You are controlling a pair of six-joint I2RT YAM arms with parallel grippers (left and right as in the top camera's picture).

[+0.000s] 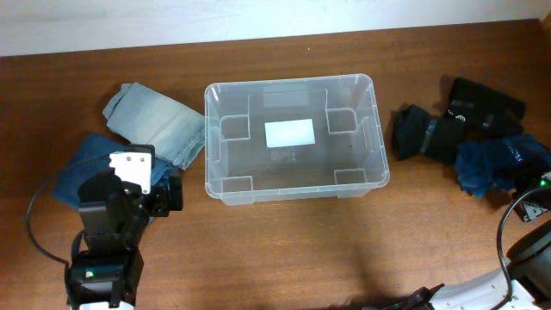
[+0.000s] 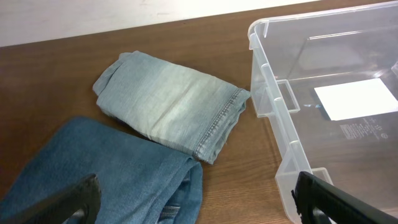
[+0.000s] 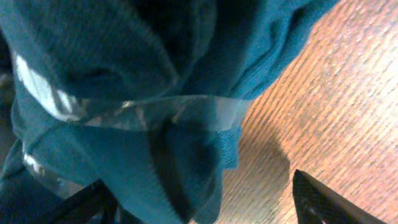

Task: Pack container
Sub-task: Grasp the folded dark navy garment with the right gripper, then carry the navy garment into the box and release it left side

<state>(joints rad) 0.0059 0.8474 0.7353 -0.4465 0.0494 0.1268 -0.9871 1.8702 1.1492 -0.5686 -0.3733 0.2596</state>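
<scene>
The clear plastic container stands mid-table with nothing in it, a white label on its base; its left wall shows in the left wrist view. My left gripper is open over the edge of the folded dark blue jeans, left of the container. A folded light blue jeans lies behind them. My right gripper is open, low over a teal knitted garment with a clear strip across it. In the overhead view the right gripper sits at the far right edge beside the garment.
A pile of black clothes lies right of the container, behind the teal garment. The left arm stands at the front left with a cable looping beside it. The table's back edge meets a white wall.
</scene>
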